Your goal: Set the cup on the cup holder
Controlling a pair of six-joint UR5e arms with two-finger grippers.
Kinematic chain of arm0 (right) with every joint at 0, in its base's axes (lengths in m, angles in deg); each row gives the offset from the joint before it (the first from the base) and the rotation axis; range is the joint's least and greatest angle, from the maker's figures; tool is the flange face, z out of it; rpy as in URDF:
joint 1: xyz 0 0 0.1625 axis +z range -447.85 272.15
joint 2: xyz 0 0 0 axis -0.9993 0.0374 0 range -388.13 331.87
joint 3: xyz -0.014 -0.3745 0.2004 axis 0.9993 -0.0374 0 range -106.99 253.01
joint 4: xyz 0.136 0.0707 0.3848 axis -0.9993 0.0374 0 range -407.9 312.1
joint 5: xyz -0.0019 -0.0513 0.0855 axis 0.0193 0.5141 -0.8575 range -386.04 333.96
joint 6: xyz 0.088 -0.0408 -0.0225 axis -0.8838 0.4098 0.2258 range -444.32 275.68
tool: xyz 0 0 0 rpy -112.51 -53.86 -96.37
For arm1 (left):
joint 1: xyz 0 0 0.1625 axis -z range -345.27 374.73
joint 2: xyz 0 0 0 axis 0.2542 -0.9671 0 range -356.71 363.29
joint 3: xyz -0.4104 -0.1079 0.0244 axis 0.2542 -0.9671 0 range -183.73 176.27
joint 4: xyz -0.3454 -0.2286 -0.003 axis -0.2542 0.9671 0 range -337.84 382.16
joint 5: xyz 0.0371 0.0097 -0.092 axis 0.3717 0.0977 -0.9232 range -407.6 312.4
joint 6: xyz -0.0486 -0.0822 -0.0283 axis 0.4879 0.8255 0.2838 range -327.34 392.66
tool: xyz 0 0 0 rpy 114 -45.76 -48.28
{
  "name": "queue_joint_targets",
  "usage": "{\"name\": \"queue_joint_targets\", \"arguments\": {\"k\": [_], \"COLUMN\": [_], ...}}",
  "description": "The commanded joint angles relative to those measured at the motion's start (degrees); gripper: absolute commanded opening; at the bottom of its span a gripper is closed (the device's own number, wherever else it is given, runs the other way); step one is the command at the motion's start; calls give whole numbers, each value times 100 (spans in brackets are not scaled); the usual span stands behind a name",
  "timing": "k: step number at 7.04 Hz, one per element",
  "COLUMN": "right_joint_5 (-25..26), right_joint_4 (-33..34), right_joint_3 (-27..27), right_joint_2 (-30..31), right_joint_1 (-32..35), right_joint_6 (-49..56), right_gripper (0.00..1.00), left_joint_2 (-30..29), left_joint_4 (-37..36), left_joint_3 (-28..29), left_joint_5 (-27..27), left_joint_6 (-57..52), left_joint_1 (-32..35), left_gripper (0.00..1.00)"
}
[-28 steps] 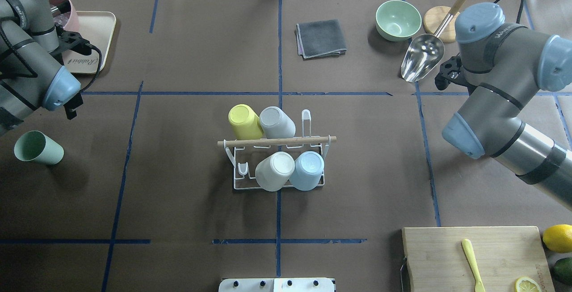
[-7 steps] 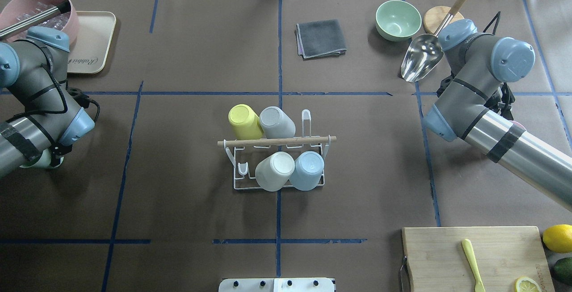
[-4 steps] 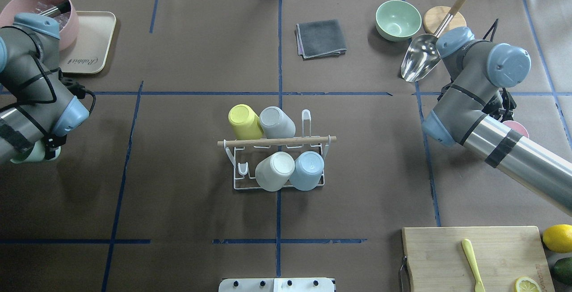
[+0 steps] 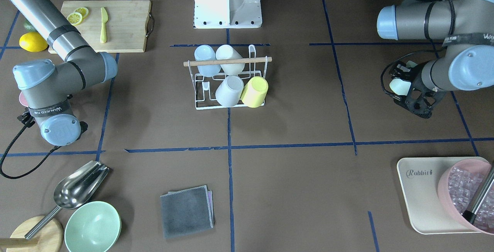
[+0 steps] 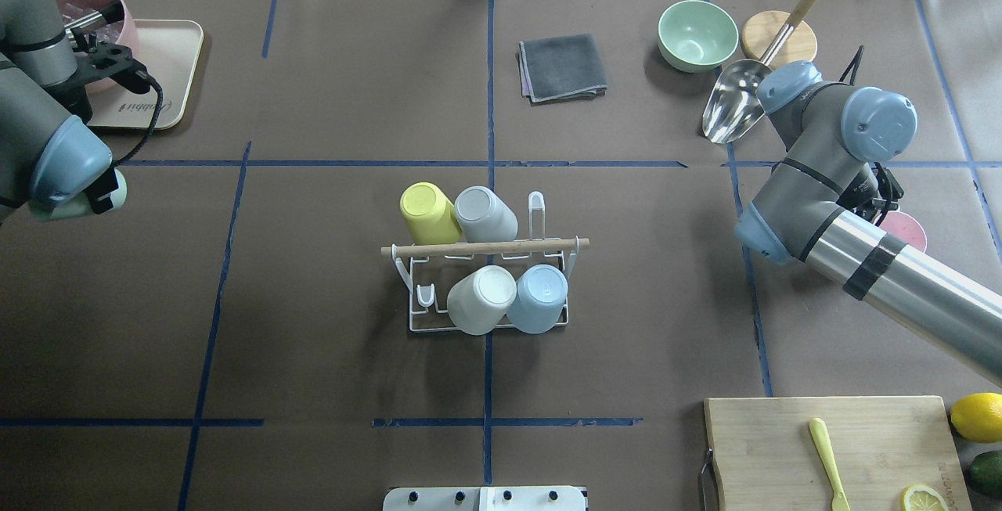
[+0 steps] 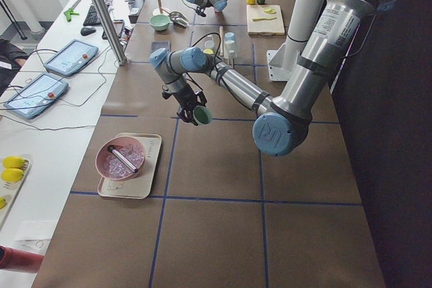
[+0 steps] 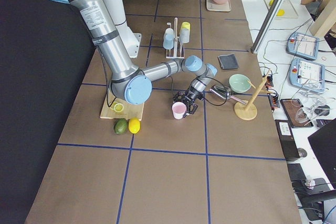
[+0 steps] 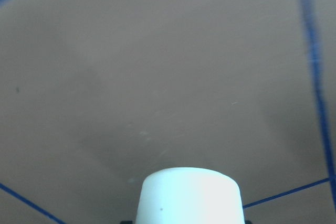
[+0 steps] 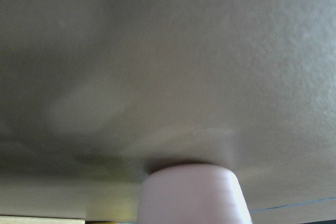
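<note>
The white wire cup holder (image 5: 417, 315) with its wooden rod (image 5: 485, 247) stands at the table's middle and carries several upturned cups; it also shows in the front view (image 4: 197, 90). My left gripper (image 5: 95, 193) is shut on a pale green cup (image 5: 72, 206) and holds it above the table at the far left. That cup fills the bottom of the left wrist view (image 8: 189, 195). My right gripper (image 7: 187, 99) is open around a pink cup (image 7: 179, 110) low over the table at the right, partly hidden by my forearm overhead (image 5: 906, 229).
A tray (image 5: 168, 65) with a pink bowl (image 5: 86, 2) is at the far left. A grey cloth (image 5: 562, 66), a green bowl (image 5: 697, 34), a metal scoop (image 5: 736, 108) and a wooden stand (image 5: 779, 34) lie at the back. A cutting board (image 5: 783, 448) lies at the near right.
My left arm has risen and moved toward the far side with the green cup lifted off the table. My right arm has shifted slightly, and more of the pink cup shows.
</note>
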Motion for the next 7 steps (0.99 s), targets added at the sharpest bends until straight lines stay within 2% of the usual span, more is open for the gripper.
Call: {"name": "queue_joint_targets", "arguments": {"k": [1,2,3,4,5,6,7], "right_joint_5": [65,170,188,206,276,285,285], "right_joint_4": [40,92,119,162,172,172,180], "right_joint_3": [-105,-131,-132,-132,-132,-132,-123], "right_joint_2": [-16,-25,-25,-25,-25,-25,-25], "right_joint_1": [-34,-60,-78,-78,-86,-87,-78], "right_joint_6": [41,50,94,103,112,277,331], "right_gripper": [100,100,100,100,86,50,29], "left_joint_2": [20,29,29,29,21,20,20], "left_joint_4": [1900,2692,3613,4580,5520,6383,7226], "left_joint_3": [-229,-238,-299,-256,-264,-334,-386], "left_joint_5": [25,25,25,51,425,995,1436], "left_joint_6": [136,215,807,1596,2187,2802,3478], "left_joint_1": [12,-15,-50,-355,-610,-891,-1242], "left_gripper": [7,6,6,5,4,4,4]}}
